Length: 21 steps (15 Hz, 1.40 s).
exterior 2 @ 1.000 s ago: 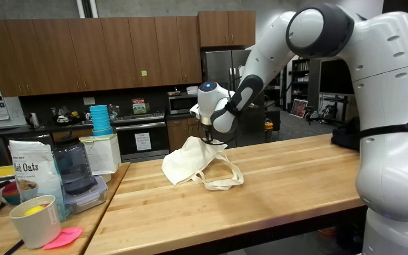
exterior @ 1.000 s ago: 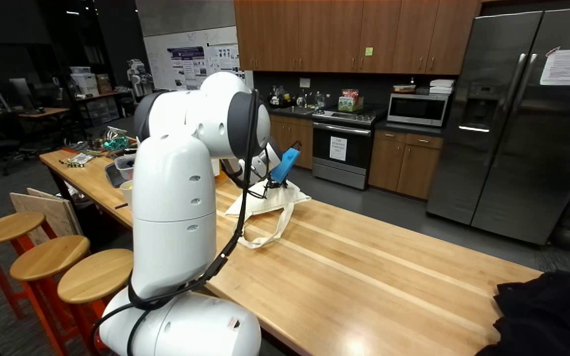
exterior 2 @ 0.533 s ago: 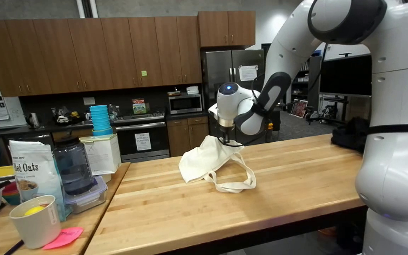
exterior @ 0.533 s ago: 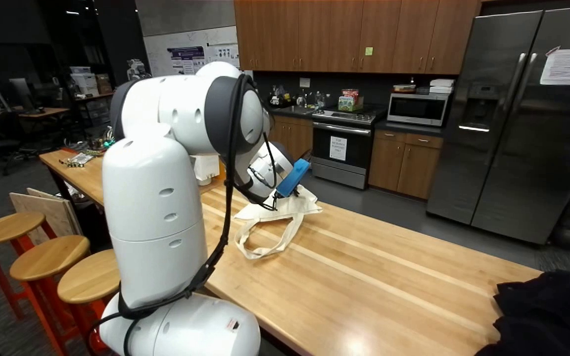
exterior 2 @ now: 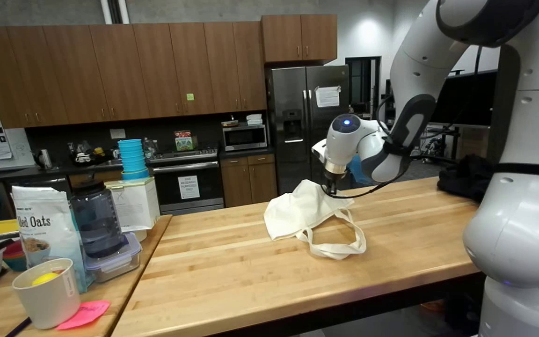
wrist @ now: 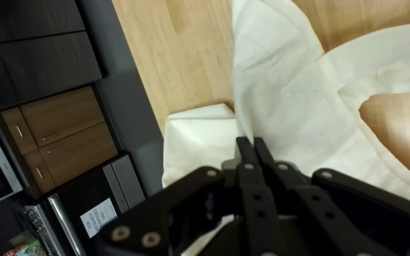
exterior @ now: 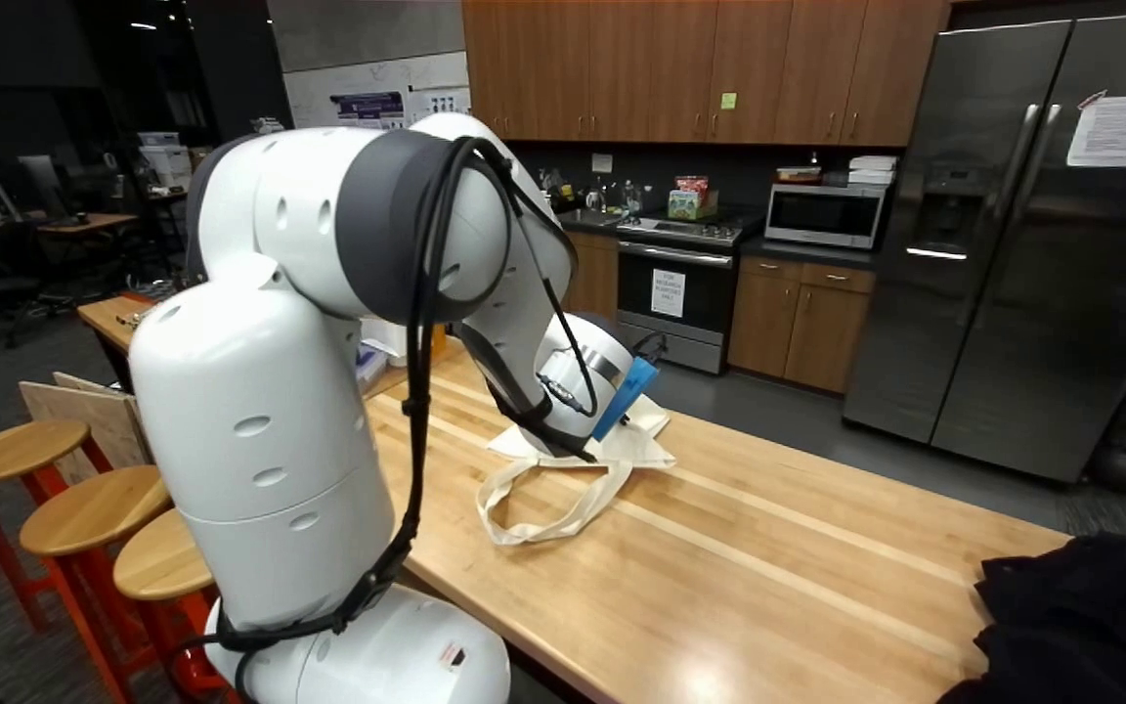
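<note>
Wrist view: pinching bag [wrist: 297,106] in near-closed gripper [wrist: 250,140]; reading "FOR RESEARCH PURPOSES ONLY" on sign [wrist: 99,217], in an exterior view "Oats" on pouch [exterior 2: 45,227].

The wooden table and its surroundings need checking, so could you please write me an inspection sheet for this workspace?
Surface: wooden table with pale stripes along its top; spills: nothing seen.
Job's things: cream tote bag, partly raised at the tool, lower part lying on the table; its handle loops out over the wood.
Clutter: black cloth bunched on the table; oats bag, dark-lidded jar and cup on an adjoining tabletop.
Grippers: one tool, shut on the bag's fabric.
Cables: black cable strapped along the arm, with a loop drooping beside the tool.
Surroundings: oven, microwave, refrigerator, three wooden stools.
</note>
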Each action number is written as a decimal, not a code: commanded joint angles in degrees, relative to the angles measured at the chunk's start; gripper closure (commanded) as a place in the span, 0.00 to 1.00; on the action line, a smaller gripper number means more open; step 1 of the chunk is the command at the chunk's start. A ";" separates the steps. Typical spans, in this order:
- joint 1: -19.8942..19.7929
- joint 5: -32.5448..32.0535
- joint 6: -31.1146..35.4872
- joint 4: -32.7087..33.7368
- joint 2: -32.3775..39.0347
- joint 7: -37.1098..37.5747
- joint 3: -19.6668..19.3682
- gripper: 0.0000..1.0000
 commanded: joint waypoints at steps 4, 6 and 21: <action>-6.84 -19.50 7.58 -5.80 -6.92 12.72 -6.58 0.99; -7.86 -23.94 8.62 -6.20 -7.76 15.82 -8.18 0.99; -5.20 -48.31 7.76 -9.13 -10.50 35.76 -15.91 0.99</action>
